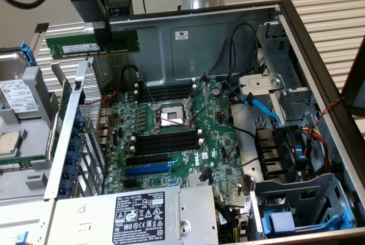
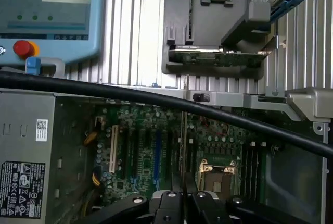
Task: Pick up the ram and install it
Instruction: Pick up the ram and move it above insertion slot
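Hanging in gripper (image 1: 106, 43), ram (image 1: 74, 45) level above case (image 1: 228, 37) (clamped near middle).

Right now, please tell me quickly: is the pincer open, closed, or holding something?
Pincer: closed, holding the ram in the air, not yet in a slot.
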You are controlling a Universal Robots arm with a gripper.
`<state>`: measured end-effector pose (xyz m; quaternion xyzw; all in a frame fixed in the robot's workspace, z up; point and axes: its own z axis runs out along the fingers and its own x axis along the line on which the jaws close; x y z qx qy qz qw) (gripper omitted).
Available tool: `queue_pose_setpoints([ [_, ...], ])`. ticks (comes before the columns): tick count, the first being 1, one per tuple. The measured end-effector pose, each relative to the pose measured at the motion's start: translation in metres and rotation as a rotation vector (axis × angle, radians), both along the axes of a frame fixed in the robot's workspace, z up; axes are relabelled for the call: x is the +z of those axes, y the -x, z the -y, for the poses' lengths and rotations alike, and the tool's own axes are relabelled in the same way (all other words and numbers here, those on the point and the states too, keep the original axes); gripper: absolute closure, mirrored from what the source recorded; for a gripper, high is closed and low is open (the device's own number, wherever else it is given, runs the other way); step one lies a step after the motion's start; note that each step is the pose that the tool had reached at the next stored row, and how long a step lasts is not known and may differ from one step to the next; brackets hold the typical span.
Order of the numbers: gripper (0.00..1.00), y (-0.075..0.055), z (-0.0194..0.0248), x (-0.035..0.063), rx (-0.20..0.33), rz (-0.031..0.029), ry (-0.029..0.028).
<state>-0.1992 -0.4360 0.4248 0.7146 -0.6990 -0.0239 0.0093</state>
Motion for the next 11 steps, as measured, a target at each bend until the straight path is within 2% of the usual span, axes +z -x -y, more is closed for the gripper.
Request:
queue_pose_setpoints([
  [11,0.87,-0.050,-0.0026,-0.0100,0.000,0.0000,-0.0001],
])
